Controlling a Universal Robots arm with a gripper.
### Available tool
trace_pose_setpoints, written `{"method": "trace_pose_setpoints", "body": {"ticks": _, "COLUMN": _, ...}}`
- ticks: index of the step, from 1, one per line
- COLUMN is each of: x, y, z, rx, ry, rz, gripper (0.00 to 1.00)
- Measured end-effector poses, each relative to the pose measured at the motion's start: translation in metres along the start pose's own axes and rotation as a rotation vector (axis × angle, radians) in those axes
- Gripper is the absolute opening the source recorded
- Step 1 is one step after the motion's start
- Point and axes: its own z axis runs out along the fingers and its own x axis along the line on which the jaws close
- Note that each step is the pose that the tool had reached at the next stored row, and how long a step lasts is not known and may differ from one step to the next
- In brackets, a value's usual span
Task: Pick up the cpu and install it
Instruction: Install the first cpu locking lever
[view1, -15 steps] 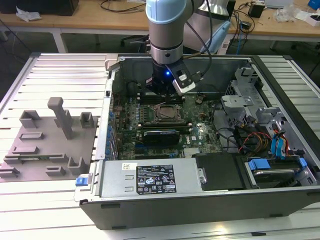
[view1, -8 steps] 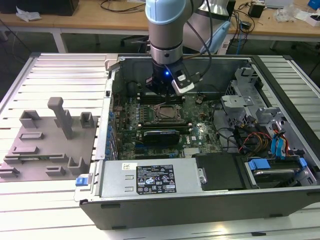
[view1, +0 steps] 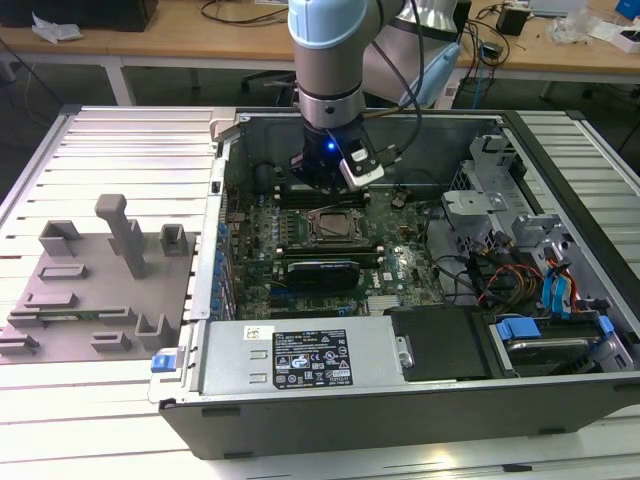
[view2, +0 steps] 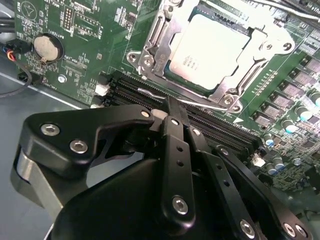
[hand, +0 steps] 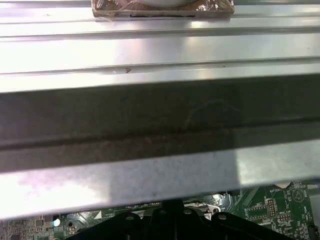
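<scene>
A ribbed grey metal work table carries an open computer case lying on its side, with wooden benches and cables behind it. On the exterior view's left, a grey plastic fixture plate with upright blocks lies on the table, well apart from the case's interior. Inside the case the green motherboard is exposed, and the cpu sits in its socket, framed by the metal retention bracket; in the exterior view the same chip lies near the board's middle, just above a black expansion card. The arm reaches down into the case, and its gripper hovers over the black memory slots just beside the socket, apart from the cpu. Its slim black fingers lie pressed together, closed with nothing between them. A round coin battery sits on the board nearby.
</scene>
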Motion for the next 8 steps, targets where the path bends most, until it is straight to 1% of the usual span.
{"method": "trace_pose_setpoints", "body": {"ticks": 3, "x": 0.0002, "y": -0.0002, "z": 0.0016, "rx": 0.0072, "ry": -0.0063, "rz": 0.003, "gripper": 0.11}}
{"method": "trace_pose_setpoints", "body": {"ticks": 7, "x": 0.0004, "y": -0.0005, "z": 0.0034, "rx": 0.0121, "ry": -0.0223, "rz": 0.011, "gripper": 0.11}}
{"method": "trace_pose_setpoints", "body": {"ticks": 8, "x": 0.0005, "y": -0.0005, "z": 0.0038, "rx": 0.0136, "ry": -0.0255, "rz": 0.021, "gripper": 0.11}}
